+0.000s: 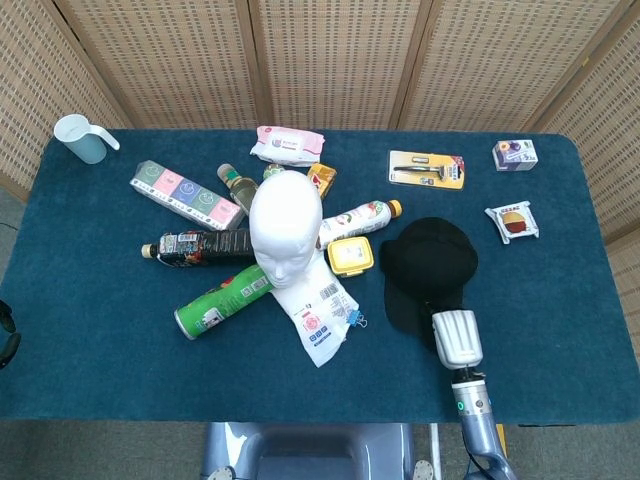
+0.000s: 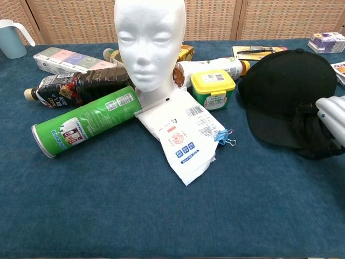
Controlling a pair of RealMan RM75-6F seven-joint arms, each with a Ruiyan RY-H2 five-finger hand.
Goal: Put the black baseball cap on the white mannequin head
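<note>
Near the table's front edge, right of centre, the right hand [image 1: 455, 338] gripped the black baseball cap [image 1: 428, 268] by its brim.
Its fingers [image 2: 309, 128] were dark against the cap and hard to separate; labels on the green can [image 1: 222, 298] were unreadable; the white mannequin head [image 1: 283, 228] stood mid-table.

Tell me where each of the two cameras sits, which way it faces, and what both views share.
Head view: high above the near table edge, looking steeply down on the whole table; the right robot hand and forearm show at the black baseball cap.
Chest view: low at the near edge, looking across at the white mannequin head; only the right robot hand shows, at the right border.
Shared: mannequin head, cap, right robot hand, green can.
</note>
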